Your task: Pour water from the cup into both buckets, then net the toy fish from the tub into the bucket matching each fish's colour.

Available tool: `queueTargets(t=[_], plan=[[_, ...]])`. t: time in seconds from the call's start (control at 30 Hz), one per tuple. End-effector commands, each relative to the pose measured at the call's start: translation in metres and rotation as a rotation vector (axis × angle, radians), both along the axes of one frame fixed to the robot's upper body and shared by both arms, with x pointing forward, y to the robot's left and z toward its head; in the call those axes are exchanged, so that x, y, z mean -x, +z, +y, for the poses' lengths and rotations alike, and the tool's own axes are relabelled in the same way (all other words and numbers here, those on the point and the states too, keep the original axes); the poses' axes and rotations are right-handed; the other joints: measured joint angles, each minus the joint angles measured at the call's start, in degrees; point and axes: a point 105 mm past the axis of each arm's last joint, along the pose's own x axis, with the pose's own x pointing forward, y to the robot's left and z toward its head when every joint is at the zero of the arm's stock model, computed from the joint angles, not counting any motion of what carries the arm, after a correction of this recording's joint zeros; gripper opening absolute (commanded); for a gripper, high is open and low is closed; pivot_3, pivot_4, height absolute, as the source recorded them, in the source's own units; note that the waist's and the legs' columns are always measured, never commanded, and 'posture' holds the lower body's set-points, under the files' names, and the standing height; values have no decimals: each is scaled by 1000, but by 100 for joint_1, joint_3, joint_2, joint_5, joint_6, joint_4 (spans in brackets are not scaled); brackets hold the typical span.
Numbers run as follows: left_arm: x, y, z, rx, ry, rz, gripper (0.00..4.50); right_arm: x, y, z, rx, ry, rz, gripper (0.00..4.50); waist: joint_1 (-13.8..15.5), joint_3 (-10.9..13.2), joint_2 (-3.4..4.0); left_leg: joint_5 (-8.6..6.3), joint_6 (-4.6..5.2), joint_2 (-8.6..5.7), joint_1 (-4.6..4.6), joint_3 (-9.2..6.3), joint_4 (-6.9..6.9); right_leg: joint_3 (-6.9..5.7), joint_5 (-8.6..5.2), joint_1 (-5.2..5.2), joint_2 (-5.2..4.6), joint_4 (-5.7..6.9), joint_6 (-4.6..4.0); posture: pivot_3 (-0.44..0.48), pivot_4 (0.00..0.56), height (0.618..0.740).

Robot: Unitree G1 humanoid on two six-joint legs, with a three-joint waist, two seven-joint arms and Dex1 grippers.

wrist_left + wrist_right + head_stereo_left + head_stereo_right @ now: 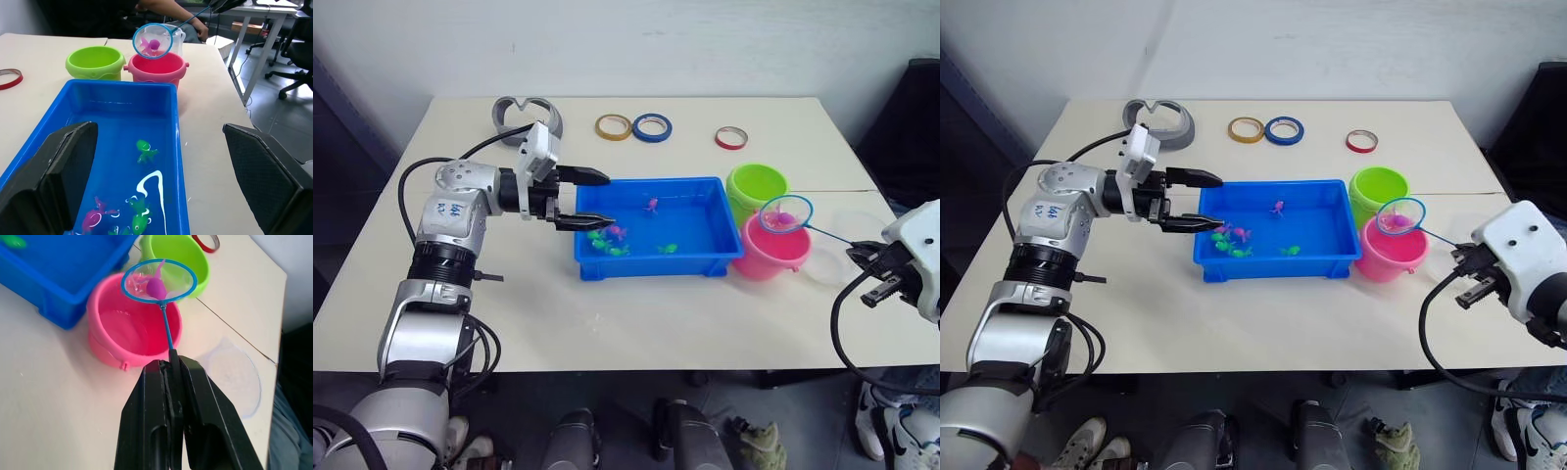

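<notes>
My right gripper [171, 363] is shut on the thin handle of the net [159, 280], whose blue hoop hangs over the pink bucket [132, 328] with a pink fish [157, 288] in its mesh. The green bucket [756, 183] stands just behind the pink one. In the blue tub [658, 259] lie several green and pink toy fish [612, 238] in water. My left gripper [597, 199] is open over the tub's left end, holding nothing. The clear cup [234, 377] sits on the table to the right of the pink bucket.
Three tape rings lie at the table's back: yellow [614, 126], blue [652, 126] and red [731, 138]. A grey curved holder [527, 115] sits at the back left. A person sits beyond the table in the left wrist view.
</notes>
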Motion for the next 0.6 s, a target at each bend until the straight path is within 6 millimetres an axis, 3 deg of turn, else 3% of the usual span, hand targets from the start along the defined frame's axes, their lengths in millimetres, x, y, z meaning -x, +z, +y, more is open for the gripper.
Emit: queueTargets(t=[0.03, 0.6], plan=[[1, 12, -4, -11, -27, -52, 4469, -2, 9, -4, 158, -28, -76, 0, 7, 0, 0, 0, 0, 1, 0, -2, 0, -2, 0, 0, 1, 0, 0, 0, 150, 713], [2, 10, -2, -16, -38, -52, 4469, -6, 0, -2, 866, 155, -75, 0, 16, 0, 0, 4, -6, -3, -2, -2, 8, -2, 1, 2, 13, -1, 2, 0, 150, 713]])
